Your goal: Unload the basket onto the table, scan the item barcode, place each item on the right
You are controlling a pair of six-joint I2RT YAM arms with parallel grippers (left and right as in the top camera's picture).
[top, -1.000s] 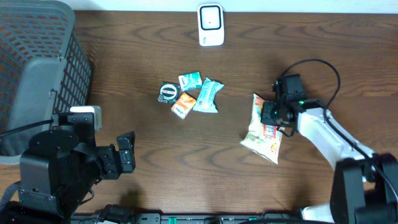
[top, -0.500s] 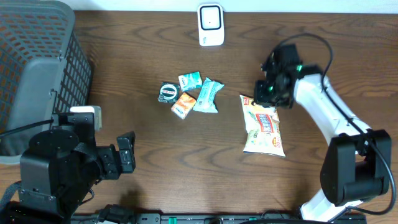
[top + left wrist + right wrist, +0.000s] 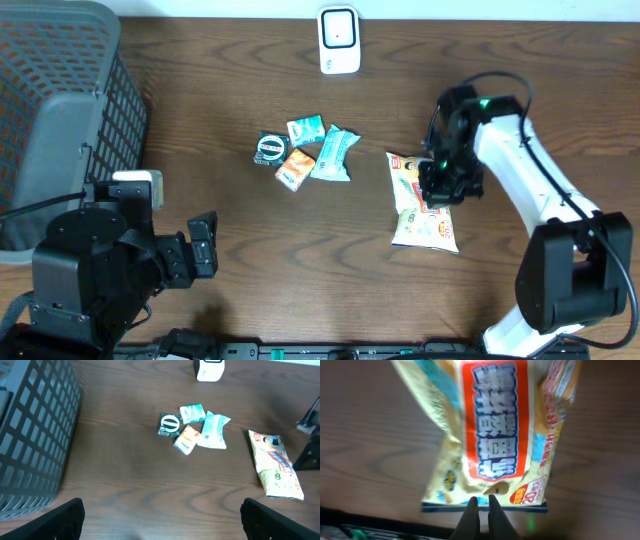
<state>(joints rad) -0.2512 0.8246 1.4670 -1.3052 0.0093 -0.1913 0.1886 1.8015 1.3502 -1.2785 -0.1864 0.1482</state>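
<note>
Snack bag (image 3: 492,425) edge at closed right hand (image 3: 484,504)

Soft even light overhead; the right wrist view is dim, its snack bag (image 3: 492,430) blurred.

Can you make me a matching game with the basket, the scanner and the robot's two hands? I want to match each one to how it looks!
Things:
1. basket
2. scanner
3. left hand
4. right hand

Looks:
A. shut, at the edge of the bag
B. white, by the table's far edge
C. grey, at the left side
D. wide open

Pairs: 1-C, 2-B, 3-D, 4-A
</note>
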